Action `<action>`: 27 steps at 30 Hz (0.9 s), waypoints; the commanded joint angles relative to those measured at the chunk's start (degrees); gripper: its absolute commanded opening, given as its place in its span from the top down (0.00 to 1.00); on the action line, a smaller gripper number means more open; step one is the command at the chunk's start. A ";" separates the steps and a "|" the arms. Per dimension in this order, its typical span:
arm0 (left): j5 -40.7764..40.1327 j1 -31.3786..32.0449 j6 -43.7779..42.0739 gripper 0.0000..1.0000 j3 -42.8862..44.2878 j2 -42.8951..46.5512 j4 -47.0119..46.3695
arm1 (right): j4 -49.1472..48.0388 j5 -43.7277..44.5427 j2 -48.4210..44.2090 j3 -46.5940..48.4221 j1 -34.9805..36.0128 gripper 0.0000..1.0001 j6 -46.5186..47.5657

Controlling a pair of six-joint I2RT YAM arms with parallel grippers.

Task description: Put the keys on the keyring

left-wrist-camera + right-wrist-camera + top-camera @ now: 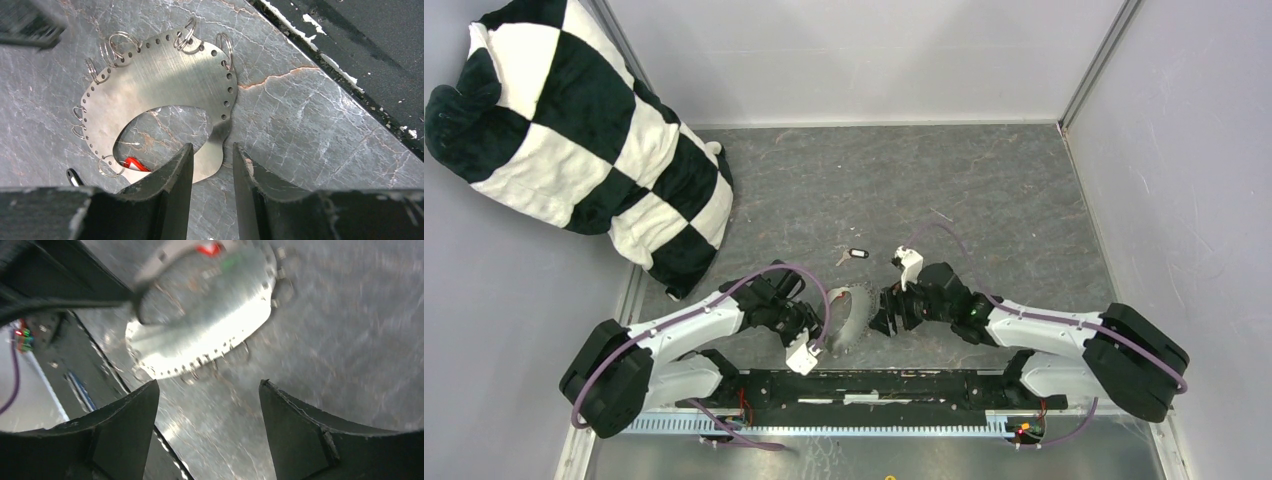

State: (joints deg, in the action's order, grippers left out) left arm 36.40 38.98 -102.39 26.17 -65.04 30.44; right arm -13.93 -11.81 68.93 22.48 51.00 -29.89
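The keyring (pixel 165 80) (pixel 849 315) is a flat silvery plate with a cut-out hole and several small wire rings round its rim; it sits between my two arms. My left gripper (pixel 212 150) is part open over its narrow lower lobe and does not hold it. A red key tag (pixel 134 163) shows through the cut-out, close to one small ring; whether it hangs on that ring I cannot tell. The black-tagged key (pixel 857 253) lies on the table beyond the plate. My right gripper (pixel 209 385) stands open and empty, just short of the blurred keyring (pixel 200 320).
A black-and-white checkered cushion (pixel 574 130) leans in the far left corner. Grey walls close in the table on three sides. The black base rail (pixel 874 385) of the arms runs along the near edge, close under the plate.
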 commanded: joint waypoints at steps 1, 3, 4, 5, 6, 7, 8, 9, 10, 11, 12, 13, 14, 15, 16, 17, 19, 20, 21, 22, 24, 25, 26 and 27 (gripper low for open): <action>-0.27 -0.13 0.52 0.58 -0.33 -0.22 1.19 | 4.83 -2.05 1.24 -3.28 -0.08 0.20 -5.09; -0.26 -0.12 0.90 0.58 0.13 -0.81 1.17 | 0.82 -5.71 1.05 -6.15 -0.12 0.20 -9.66; -0.34 -0.09 0.60 0.58 0.11 -1.07 0.90 | -1.12 -7.09 1.31 -7.53 -0.09 0.21 -11.66; -0.50 -0.12 0.37 0.58 -0.19 -1.24 0.45 | -2.61 -7.42 1.75 -8.35 -0.10 0.21 -12.55; -0.82 -0.14 -0.51 0.58 -0.62 -1.70 -0.77 | -3.25 -6.71 2.22 -8.58 -0.16 0.22 -13.14; -1.15 -0.13 -1.19 0.58 -1.02 -2.18 -1.74 | -4.39 -6.02 2.70 -8.72 -0.13 0.22 -13.77; -1.32 -0.07 -1.69 0.58 -1.30 -2.84 -2.72 | -5.79 -5.43 3.36 -8.65 -0.11 0.22 -14.72; -1.45 -0.05 -1.90 0.58 -1.52 -3.47 -3.76 | -7.17 -4.48 4.34 -8.56 -0.14 0.23 -15.53; -1.63 -0.05 -2.13 0.58 -1.75 -4.12 -4.92 | -8.53 -3.77 5.64 -8.29 -0.08 0.24 -16.47; -1.77 -0.05 -2.73 0.59 -2.00 -4.76 -5.76 | -9.42 -2.46 6.80 -8.09 -0.14 0.25 -17.26; -2.11 -0.05 -3.61 0.59 -2.30 -5.28 -6.45 | -11.34 -1.63 7.99 -8.12 -0.11 0.25 -17.98; -2.33 -0.05 -4.57 0.59 -2.43 -5.86 -6.78 | -13.00 -1.48 9.18 -8.08 -0.11 0.26 -18.87; -2.26 -0.02 -5.15 0.59 -2.40 -6.42 -6.95 | -14.24 -1.78 10.72 -7.31 -0.06 0.28 -19.10; -2.16 0.00 -5.40 0.60 -2.18 -7.02 -7.00 | -14.66 -2.24 12.17 -6.42 0.08 0.29 -18.84; -1.76 0.04 -5.37 0.60 -1.76 -7.63 -7.04 | -14.15 -2.27 13.25 -5.19 0.51 0.31 -18.06; -1.45 0.16 -5.18 0.60 -1.41 -8.12 -7.02 | -13.53 -1.86 13.78 -4.44 0.75 0.32 -17.40; -0.36 0.51 -4.94 0.60 -0.95 -8.80 -6.99 | -12.10 -0.22 14.02 -3.48 0.94 0.33 -16.34; 0.34 0.80 -4.75 0.61 -0.69 -8.89 -6.93 | -11.28 1.00 13.91 -3.27 0.94 0.34 -15.81; 1.13 1.02 -4.93 0.61 -0.20 -9.15 -5.75 | -10.31 1.98 13.72 -2.79 0.90 0.36 -15.23; 2.09 1.27 -5.06 0.61 0.44 -9.33 -4.91 | -9.44 3.31 13.63 -2.33 0.94 0.38 -14.70; 3.72 1.65 -5.71 0.61 1.41 -9.56 -2.16 | -7.75 5.54 13.60 -1.42 0.93 0.42 -13.44; 3.96 1.84 -6.10 0.61 1.56 -9.58 -1.51 | -7.13 6.70 13.60 -1.09 0.98 0.46 -13.08; 4.06 2.01 -6.34 0.61 1.60 -9.65 -1.08 | -6.81 7.53 13.72 -0.93 0.94 0.51 -12.47; 3.97 2.06 -6.43 0.61 1.64 -9.67 -0.86 | -6.27 8.23 13.92 -0.67 0.97 0.57 -11.90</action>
State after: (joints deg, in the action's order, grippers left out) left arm 38.52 39.92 -106.56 28.03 -73.06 23.07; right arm -26.65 -10.09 81.45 20.40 51.66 -45.23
